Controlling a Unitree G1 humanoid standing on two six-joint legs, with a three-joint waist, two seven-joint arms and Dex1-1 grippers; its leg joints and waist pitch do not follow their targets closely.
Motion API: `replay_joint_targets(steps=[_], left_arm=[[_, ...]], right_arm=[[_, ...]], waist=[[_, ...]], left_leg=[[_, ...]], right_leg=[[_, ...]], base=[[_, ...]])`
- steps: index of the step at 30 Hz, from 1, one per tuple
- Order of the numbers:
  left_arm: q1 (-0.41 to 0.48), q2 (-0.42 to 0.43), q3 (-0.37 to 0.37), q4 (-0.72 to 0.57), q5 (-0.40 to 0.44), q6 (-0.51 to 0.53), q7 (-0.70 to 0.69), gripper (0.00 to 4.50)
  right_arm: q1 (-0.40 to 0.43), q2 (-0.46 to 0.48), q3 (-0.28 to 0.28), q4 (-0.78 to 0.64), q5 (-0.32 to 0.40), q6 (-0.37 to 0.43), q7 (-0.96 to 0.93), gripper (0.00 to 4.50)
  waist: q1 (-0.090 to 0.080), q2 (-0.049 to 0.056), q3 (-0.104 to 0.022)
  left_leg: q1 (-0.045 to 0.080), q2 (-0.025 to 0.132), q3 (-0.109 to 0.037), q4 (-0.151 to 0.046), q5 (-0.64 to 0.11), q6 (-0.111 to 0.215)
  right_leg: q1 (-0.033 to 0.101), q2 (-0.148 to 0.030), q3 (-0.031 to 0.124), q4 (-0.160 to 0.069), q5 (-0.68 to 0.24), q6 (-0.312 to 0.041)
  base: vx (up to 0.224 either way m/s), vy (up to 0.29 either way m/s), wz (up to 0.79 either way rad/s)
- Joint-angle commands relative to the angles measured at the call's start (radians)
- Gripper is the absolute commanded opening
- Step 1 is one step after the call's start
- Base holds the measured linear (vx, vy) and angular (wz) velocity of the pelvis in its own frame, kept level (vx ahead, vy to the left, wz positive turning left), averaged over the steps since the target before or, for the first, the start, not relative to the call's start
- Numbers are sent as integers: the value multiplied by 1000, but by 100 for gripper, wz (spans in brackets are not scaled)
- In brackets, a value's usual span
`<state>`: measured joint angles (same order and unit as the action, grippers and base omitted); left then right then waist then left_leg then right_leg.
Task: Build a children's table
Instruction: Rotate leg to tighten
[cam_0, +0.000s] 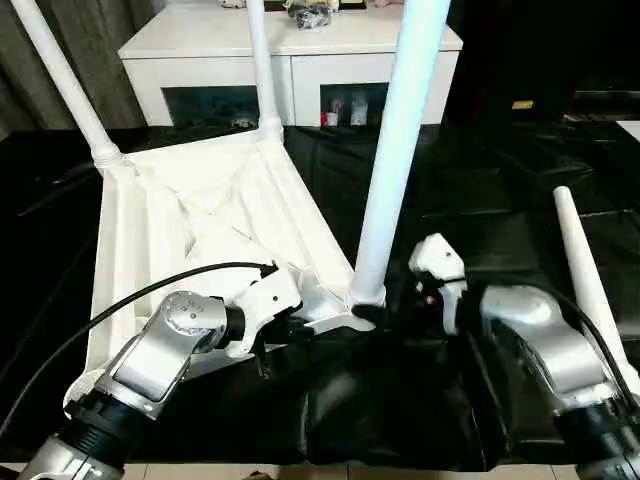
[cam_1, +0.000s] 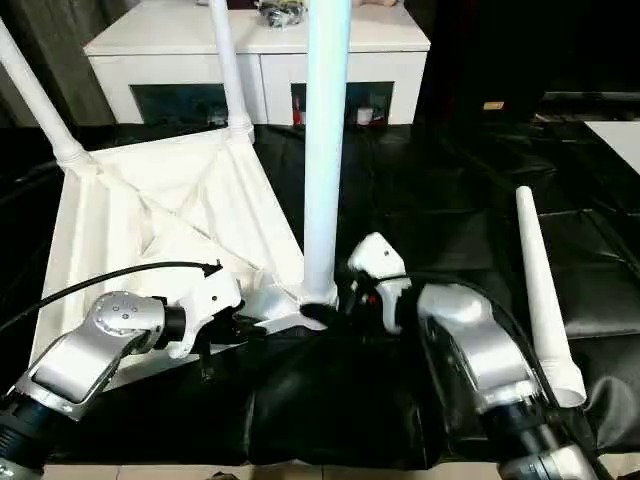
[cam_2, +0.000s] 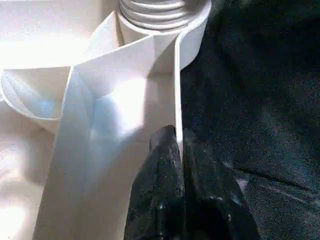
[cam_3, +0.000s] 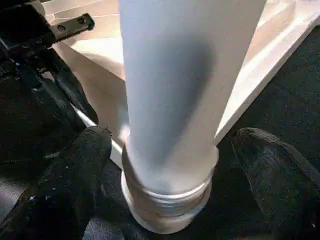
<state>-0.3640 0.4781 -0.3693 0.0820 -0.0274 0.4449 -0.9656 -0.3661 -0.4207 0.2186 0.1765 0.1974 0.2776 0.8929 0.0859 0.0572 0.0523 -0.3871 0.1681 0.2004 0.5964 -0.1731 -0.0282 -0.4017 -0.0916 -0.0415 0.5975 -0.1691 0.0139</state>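
Left gripper (cam_2: 178, 150): pinching the children's table (cam_0: 180, 215) rim, beside the corner leg (cam_0: 400, 140).
Right gripper (cam_3: 170, 150): spread, fingers flanking that leg's base.
Writing: none legible.

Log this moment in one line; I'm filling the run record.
left gripper: shut on tabletop rim | right gripper: open around near leg | fourth leg: loose on black cloth

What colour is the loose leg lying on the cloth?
White. The loose leg shows best in the right eye view, against the black cloth.
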Motion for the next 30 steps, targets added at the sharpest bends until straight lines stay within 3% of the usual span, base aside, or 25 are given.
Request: replay_joint_targets(steps=[1, 17, 26, 30], left_arm=[[12, 5, -26, -17, 1, 8, -15, 0], [18, 10, -22, -23, -1, 14, -20, 0], [18, 10, -22, -21, 2, 23, -16, 0], [5, -30, 0, 10, 12, 43, 53, 0]], right_arm=[[-31, 9, 10, 24, -12, -18, 3, 409], [-48, 12, 42, 82, -35, -56, 57, 278], [-44, 23, 36, 112, -42, -53, 46, 272], [-38, 66, -7, 163, -50, -10, -65, 272]], waist=[[-5, -8, -74], [-4, -6, -74], [-4, -5, -74], [-8, -4, -69]], left_leg=[[24, 52, -29, -69, -236, 29], [26, 53, -29, -69, -243, 30], [25, 53, -29, -68, -243, 31], [26, 52, -30, -73, -282, 16]], right_leg=[[38, -47, 30, -57, -164, -250], [38, -46, 30, -56, -168, -252], [39, -47, 30, -55, -170, -253], [36, -46, 30, -60, -215, -248]], base=[[0, 0, 0], [0, 0, 0], [0, 0, 0], [0, 0, 0]])
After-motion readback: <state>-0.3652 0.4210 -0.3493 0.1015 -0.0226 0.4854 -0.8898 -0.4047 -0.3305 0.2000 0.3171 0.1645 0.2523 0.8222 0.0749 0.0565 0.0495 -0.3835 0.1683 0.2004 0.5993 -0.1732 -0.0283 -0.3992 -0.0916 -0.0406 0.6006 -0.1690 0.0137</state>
